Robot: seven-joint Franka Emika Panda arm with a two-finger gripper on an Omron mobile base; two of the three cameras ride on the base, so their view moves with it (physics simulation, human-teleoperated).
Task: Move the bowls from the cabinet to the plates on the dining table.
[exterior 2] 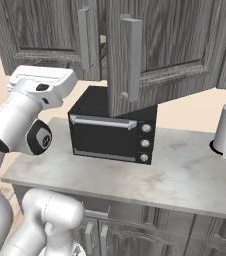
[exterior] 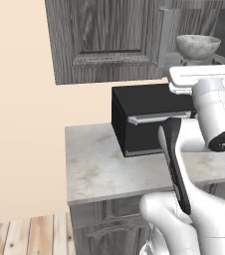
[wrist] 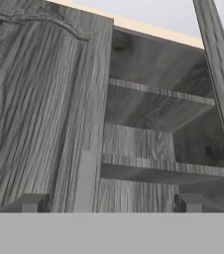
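One bowl [exterior: 198,46] sat inside open cabinet [exterior: 104,40], above oven [exterior: 152,117]. Gripper [wrist: 111,203] spread wide, empty, faced cabinet shelves. Step: reaching in for bowl. Next move likely needed jaws straddling bowl rim before closing.
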